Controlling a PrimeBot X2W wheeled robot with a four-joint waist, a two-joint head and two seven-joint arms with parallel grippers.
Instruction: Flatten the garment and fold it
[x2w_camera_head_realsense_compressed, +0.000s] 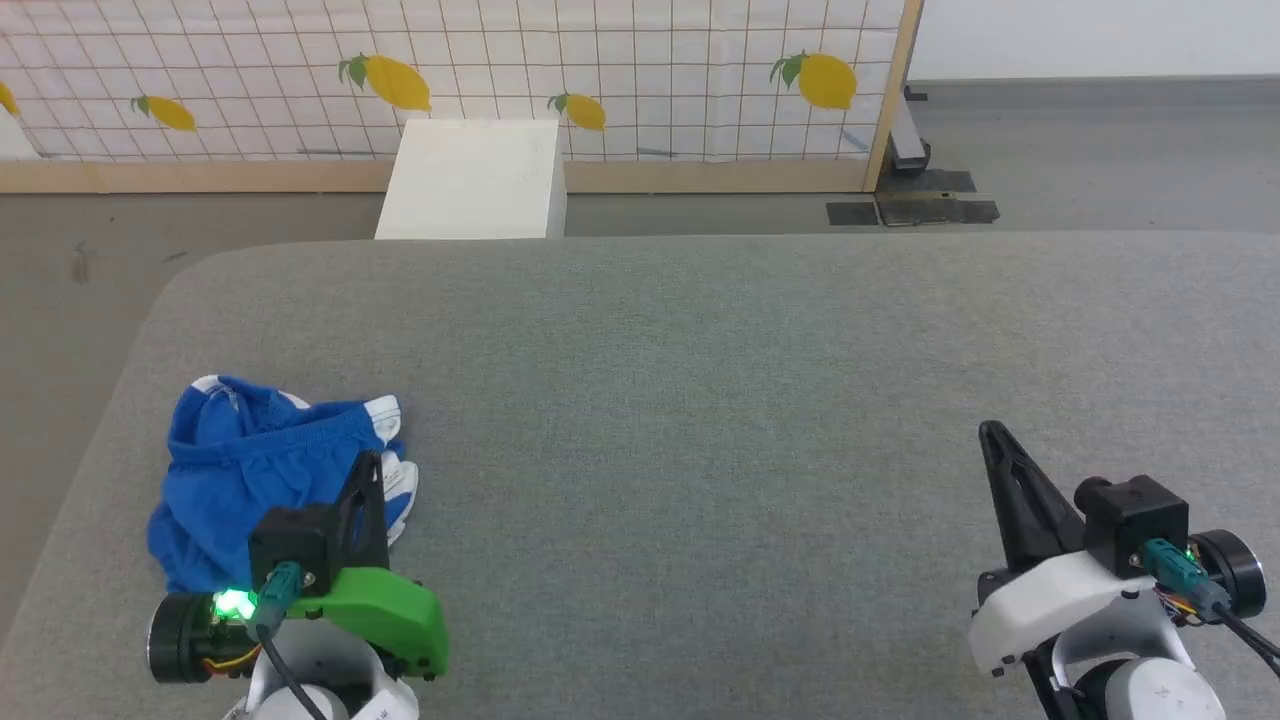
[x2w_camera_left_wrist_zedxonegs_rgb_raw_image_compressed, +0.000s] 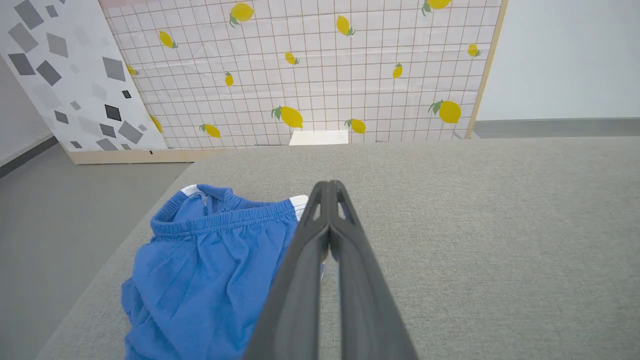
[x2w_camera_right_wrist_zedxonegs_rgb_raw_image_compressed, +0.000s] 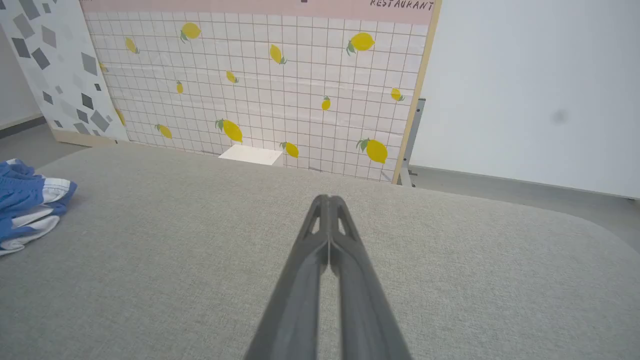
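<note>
Bright blue shorts (x2w_camera_head_realsense_compressed: 255, 465) with white trim are lying crumpled near the front left corner of a grey fabric-covered surface (x2w_camera_head_realsense_compressed: 700, 400). The left gripper (x2w_camera_head_realsense_compressed: 369, 462) is pointing across their right edge, its fingers pressed together on nothing. The right gripper (x2w_camera_head_realsense_compressed: 990, 432) is sitting well apart to the right, likewise closed and empty. A lemon-print screen (x2w_camera_head_realsense_compressed: 620, 60) and a white box (x2w_camera_head_realsense_compressed: 470, 180) are standing beyond.
</note>
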